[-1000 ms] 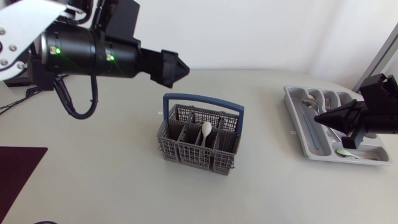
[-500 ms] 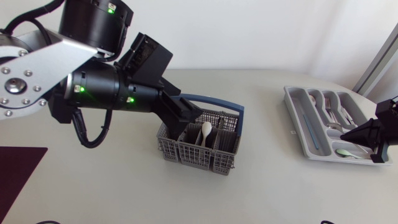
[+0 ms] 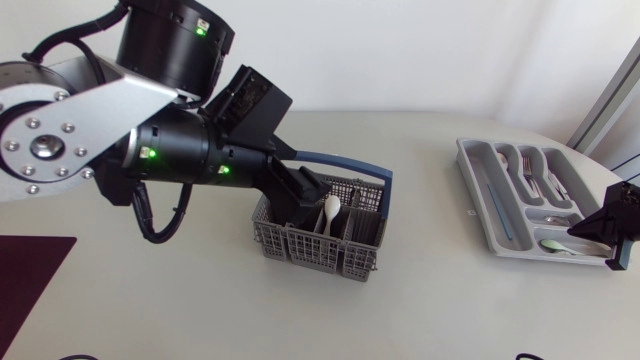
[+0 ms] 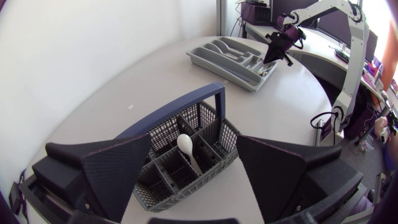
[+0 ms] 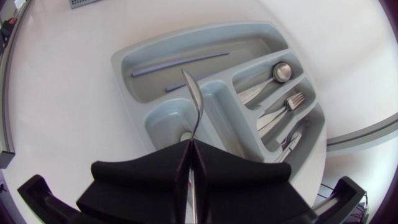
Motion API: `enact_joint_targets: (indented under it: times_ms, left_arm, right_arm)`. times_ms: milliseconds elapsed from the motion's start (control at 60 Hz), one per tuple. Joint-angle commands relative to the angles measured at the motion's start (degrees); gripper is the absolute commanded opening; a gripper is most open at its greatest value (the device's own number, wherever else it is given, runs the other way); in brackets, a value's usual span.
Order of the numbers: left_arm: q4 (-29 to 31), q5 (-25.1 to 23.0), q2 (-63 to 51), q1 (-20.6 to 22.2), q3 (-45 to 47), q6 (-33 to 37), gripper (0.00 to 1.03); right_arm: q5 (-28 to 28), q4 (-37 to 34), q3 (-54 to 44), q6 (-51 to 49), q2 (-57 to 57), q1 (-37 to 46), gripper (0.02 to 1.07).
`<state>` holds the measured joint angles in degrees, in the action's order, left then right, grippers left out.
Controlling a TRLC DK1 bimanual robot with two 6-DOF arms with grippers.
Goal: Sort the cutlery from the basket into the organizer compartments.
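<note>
Head view: the left gripper (image 3: 303,192) hangs at the rim of the grey cutlery basket (image 3: 320,250). The right gripper (image 3: 603,228) is at the near end of the organizer (image 3: 477,195), well apart from the basket.
Left fingers: in the left wrist view the two fingers (image 4: 118,171) are spread wide and grip nothing. The basket lies between them and just ahead.
White spoon: the white spoon (image 4: 185,144) stands bowl up in a middle compartment of the basket. It is between the left fingers and touches neither.
Basket handle: the blue handle (image 4: 180,112) stands upright over the basket, ahead of the left fingertips.
Right fingers: in the right wrist view the fingers (image 5: 155,174) are pressed together on a silver cutlery piece (image 5: 194,102). Its spoon bowl, seen edge-on, sticks out ahead of the fingertips.
Organizer: the grey tray lies under and ahead of the right fingers. The held piece hangs over its dividers, and I cannot tell over which compartment.
Organizer contents: two grey-blue sticks (image 5: 177,63) lie in the long compartment beyond the held piece's tip. A spoon (image 5: 280,71) and a fork (image 5: 292,99) lie in narrow compartments beside the fingers.
Desk: the white desk (image 3: 200,300) carries both basket and organizer.
</note>
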<state>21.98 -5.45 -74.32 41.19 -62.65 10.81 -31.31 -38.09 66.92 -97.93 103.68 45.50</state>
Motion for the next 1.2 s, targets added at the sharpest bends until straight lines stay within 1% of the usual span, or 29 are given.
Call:
enact_joint_targets:
  times_ms: [0,100,217,300,383,467,500,583,650,683,750,783,800,900,950,983,1017,1083,1183]
  left_arm:
    - [-0.71,0.62,-0.82,0.38,1.39,1.32,0.94]
    - [-0.71,0.80,-0.73,0.38,1.92,1.32,0.94]
    - [-0.71,0.97,-0.21,0.47,2.36,1.67,0.94]
    - [-0.62,1.06,0.32,0.47,2.80,1.94,0.94]
    - [-0.62,1.06,0.50,0.47,3.41,2.38,0.94]
    - [-0.71,1.06,0.50,0.73,4.03,2.73,0.94]
    - [-0.71,1.06,0.58,0.82,4.21,2.81,0.94]
    - [-0.71,1.06,0.85,0.91,4.73,2.99,0.94]
    - [-0.71,1.06,1.11,0.91,4.91,3.25,0.94]
    - [-0.71,1.06,1.20,0.91,5.00,3.34,0.94]
    - [-0.71,1.06,1.38,0.91,5.08,4.13,0.94]
    - [-0.71,1.06,1.38,0.91,5.17,4.22,0.94]
    - [-0.71,1.06,1.38,0.91,5.17,4.22,0.94]
    - [-0.80,1.06,1.38,1.26,5.96,4.13,0.94]
    - [-1.23,1.06,1.38,1.70,6.93,4.13,0.94]
    - [-1.76,1.15,1.38,1.79,7.63,4.13,0.94]
    - [-2.20,1.41,1.38,2.05,8.25,4.13,0.94]
    - [-3.08,2.20,1.46,2.32,9.30,4.22,0.94]
    - [-3.96,2.20,1.90,2.05,10.89,4.57,0.94]
  right_arm:
    - [1.16,1.00,1.82,-2.79,2.49,0.38,0.08]
    - [3.45,2.93,1.90,-3.41,4.08,0.03,0.09]
    - [4.85,3.81,2.08,-4.20,5.39,0.03,0.16]
    - [6.09,7.15,0.15,-4.90,5.39,-0.06,0.23]
    - [7.58,8.55,-1.00,-4.99,5.83,-0.32,0.23]
    - [7.67,10.14,-2.14,-5.17,5.57,-0.41,0.24]
    - [7.67,10.22,-2.40,-5.17,5.31,-0.32,0.26]
    - [7.49,10.58,-3.11,-5.17,4.60,-0.23,0.26]
    - [7.05,10.40,-3.37,-4.37,3.46,-0.23,0.27]
    - [6.35,10.22,-3.72,-3.94,2.41,-0.14,0.31]
    - [4.85,10.22,-5.39,-2.62,-1.11,-0.14,0.47]
    - [4.59,10.22,-6.18,-1.74,-2.78,-0.32,0.51]
    - [4.15,10.22,-6.89,-1.12,-3.92,-0.50,0.53]
    - [2.04,10.22,-9.35,1.43,-8.32,-1.37,0.54]
    - [1.52,10.14,-10.67,3.36,-10.51,-2.08,0.63]
    - [1.08,9.87,-11.37,4.33,-11.57,-2.52,0.66]
    - [0.28,9.43,-12.42,5.12,-13.15,-3.04,0.68]
    - [-0.33,9.43,-14.36,7.75,-15.96,-4.54,0.68]
    - [-2.09,7.24,-18.14,12.06,-22.29,-7.97,0.68]
